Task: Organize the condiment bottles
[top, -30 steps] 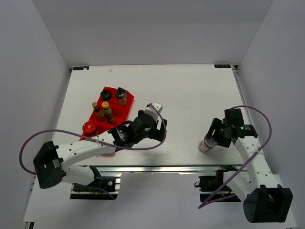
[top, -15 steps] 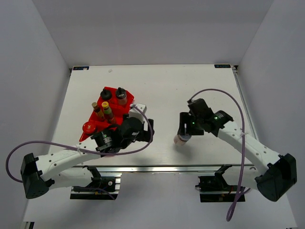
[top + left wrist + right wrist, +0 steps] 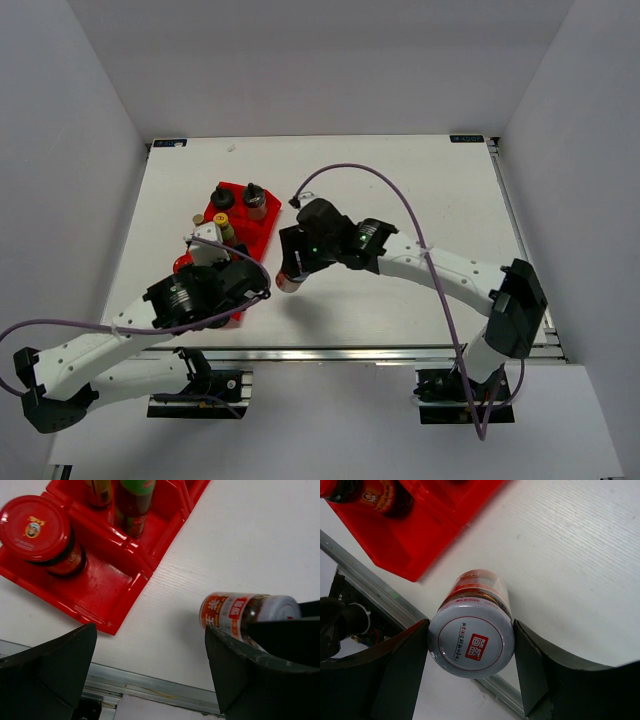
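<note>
The white-capped jar (image 3: 471,641) is small and glass, with a broad flat white lid printed with a thin ring, a red square badge and fine writing. Below the lid runs a red and orange label with white lettering, and dark brownish contents show through the glass in the left wrist view (image 3: 235,614). It is tipped well off upright, with the lid toward the right wrist camera and the base toward the counter (image 3: 400,190). Whether the base touches the counter I cannot tell. The right jaws are clamped on it, one dark finger on each side just below the lid.

From above, the jar (image 3: 288,280) is near the right-hand edge of the red tray (image 3: 263,231), outside every compartment, with a strip of bare counter between the two.

The other bottles stand in the tray. Two black-capped bottles (image 3: 218,197) (image 3: 254,199) are at its far end and a yellow-capped bottle (image 3: 221,220) is just nearer. The left wrist view shows a squat red-lidded jar (image 3: 35,527) with a small round picture on its lid, alone in a near compartment. Behind it stands a dark red bottle with a green label (image 3: 134,505).

The right arm (image 3: 440,265) reaches across from the right. The left arm (image 3: 120,335) lies along the near edge, its jaws spread wide with nothing between them, over the tray's near corner and the bare counter beside it
</note>
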Tool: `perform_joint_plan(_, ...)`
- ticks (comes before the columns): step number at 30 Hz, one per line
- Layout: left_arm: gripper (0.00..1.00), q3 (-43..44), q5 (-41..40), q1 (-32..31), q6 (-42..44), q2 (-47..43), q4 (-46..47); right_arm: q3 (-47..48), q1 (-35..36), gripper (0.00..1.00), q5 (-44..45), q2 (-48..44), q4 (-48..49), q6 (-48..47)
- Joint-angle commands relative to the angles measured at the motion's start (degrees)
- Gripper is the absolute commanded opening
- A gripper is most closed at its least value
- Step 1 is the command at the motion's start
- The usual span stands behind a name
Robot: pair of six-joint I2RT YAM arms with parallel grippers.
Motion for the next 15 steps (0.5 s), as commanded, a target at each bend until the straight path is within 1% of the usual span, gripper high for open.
perform_joint_plan(1,0.98,2.1,-8.4,0.2,-15.0,-6.2,-10.0,6.4,2.4,0.19,1.2,1.3,9.1,-1.1)
perform_joint_plan(4,0.98,2.0,-12.5,0.2,-16.8,-11.7,-10.0,8.5,4.5,0.18,2.6,4.0,12.9,-2.4)
perform_joint_plan(7,0.98,3.0,-14.5,0.2,-17.4,-15.6,-9.9,8.9,5.0,0.18,-0.2,6.4,17.7,-2.1)
perform_joint_plan(10,0.98,3.5,-16.1,0.2,-16.9,-17.0,-10.0,10.1,5.8,0.18,-2.6,8.9,21.4,-2.5)
perform_joint_plan(15,0.98,3.2,-16.3,0.2,-17.1,-15.4,-10.0,16.6,7.9,0.17,-1.7,15.5,23.1,-4.2)
